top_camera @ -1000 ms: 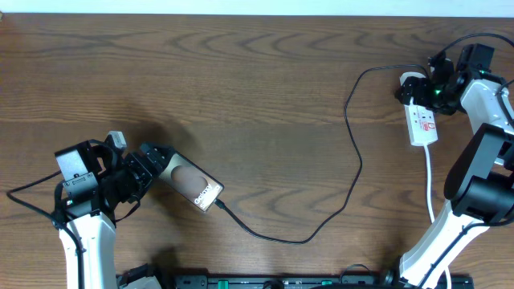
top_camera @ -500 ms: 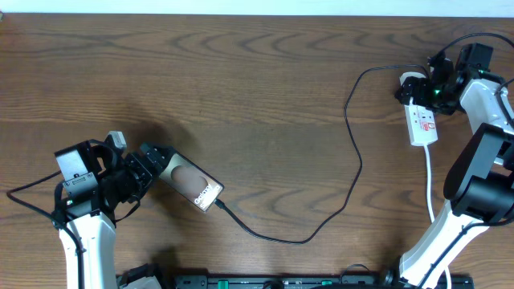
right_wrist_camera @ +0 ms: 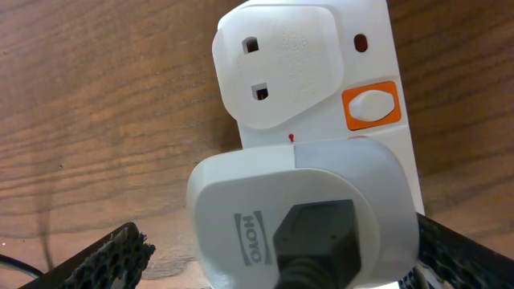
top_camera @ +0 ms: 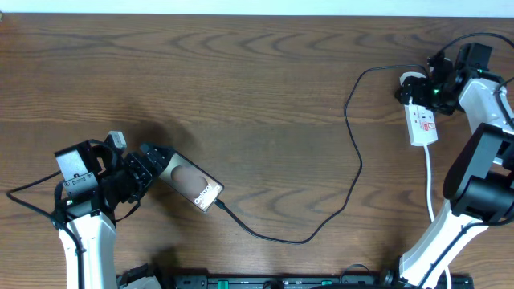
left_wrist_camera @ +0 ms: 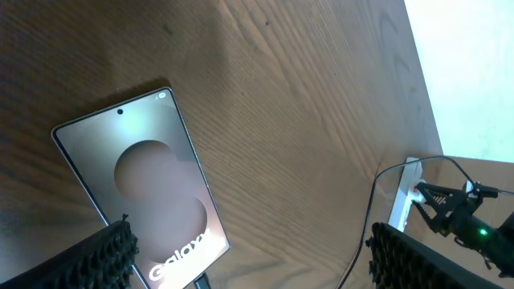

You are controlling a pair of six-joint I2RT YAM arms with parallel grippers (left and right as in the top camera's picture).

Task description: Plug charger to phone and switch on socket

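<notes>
The phone [top_camera: 195, 186] lies flat at the table's left, a silvery-grey slab with white "Galaxy" lettering [left_wrist_camera: 181, 261]. My left gripper [top_camera: 152, 170] is open at its upper-left end, with fingers wide apart and the phone [left_wrist_camera: 148, 189] reaching out ahead of them. The charger [top_camera: 353, 181], a thin black cable, runs from a small plug tip [top_camera: 220, 206] at the phone's lower end across to the socket [top_camera: 423, 122]. My right gripper [right_wrist_camera: 279, 241] stands open, straddling a white plug adapter [right_wrist_camera: 265, 201] seated in the socket [right_wrist_camera: 321, 72]. An orange-framed switch [right_wrist_camera: 371, 105] sits beside the adapter.
The socket's white cord [top_camera: 430, 181] trails toward the front right, beside the right arm's base [top_camera: 474, 193]. A dark rail [top_camera: 281, 282] runs along the table's front edge. The cable loops over the wood between the two arms.
</notes>
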